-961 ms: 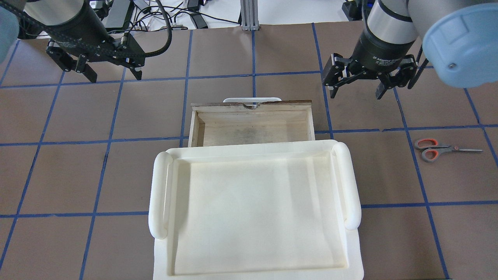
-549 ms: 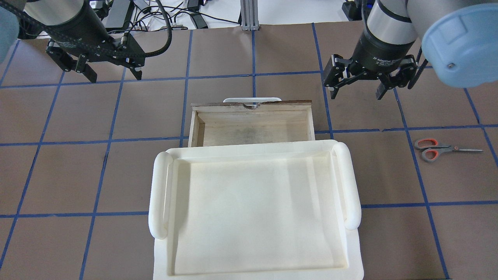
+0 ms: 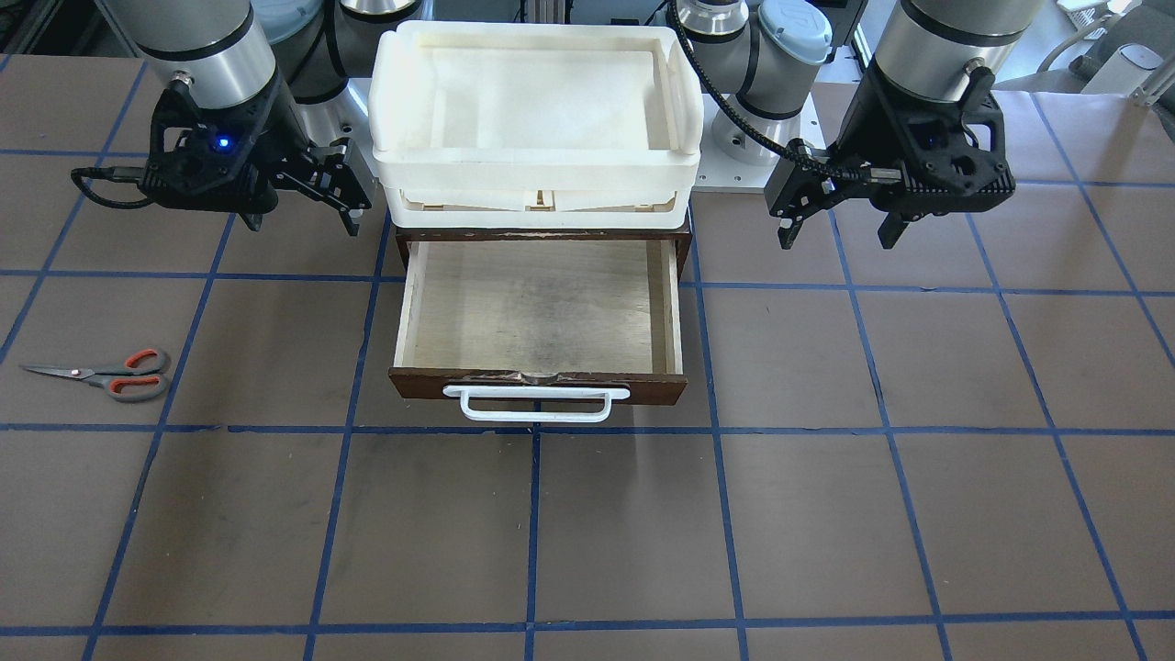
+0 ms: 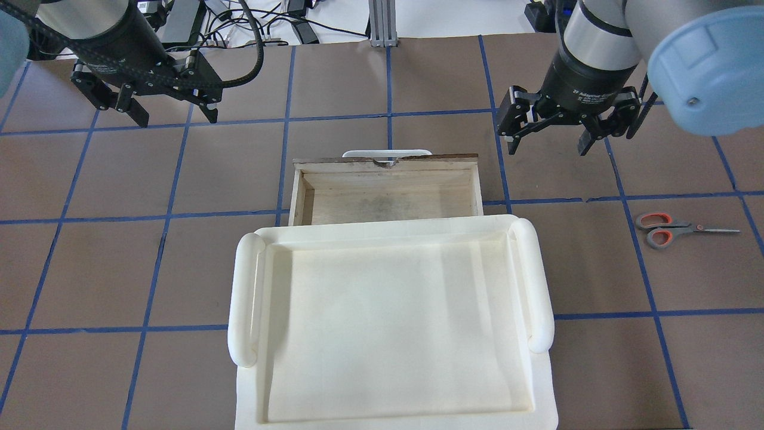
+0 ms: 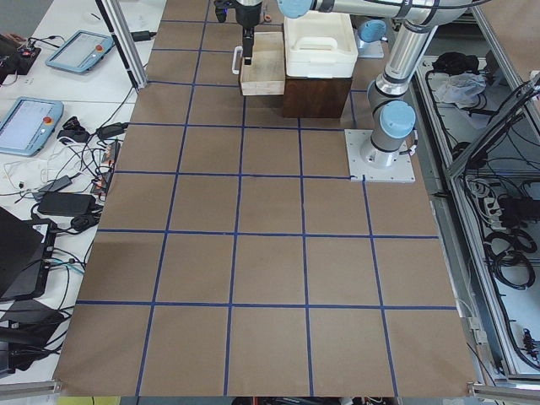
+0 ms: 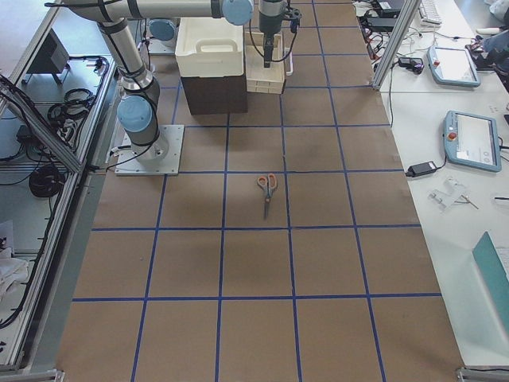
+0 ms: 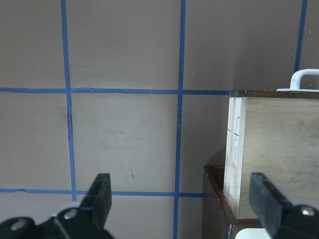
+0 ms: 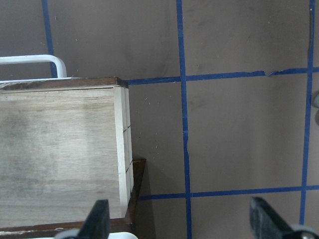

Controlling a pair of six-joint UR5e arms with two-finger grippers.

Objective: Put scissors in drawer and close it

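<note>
drawer (image 4: 385, 197): its rear part is hidden under the white tray (image 4: 245, 298) in the overhead view; a frame edge cuts it in both wrist views.
handle (image 4: 387, 153): from overhead only a thin strip shows past the drawer's front; each wrist view catches one corner.
white tray: its near end is cut off by the overhead view's bottom edge.
cabinet (image 6: 213, 94): covered by the tray from overhead.
left gripper (image 7: 183, 199): its wrist view shows only the tips of the jaws; the rest is cut off below.
right gripper (image 8: 182, 219): likewise, tips only.
scissors (image 6: 266, 189): too small in the right side view to make out blade detail.
blue joint cap (image 4: 710, 65): blurred and cut by the overhead view's right edge.
</note>
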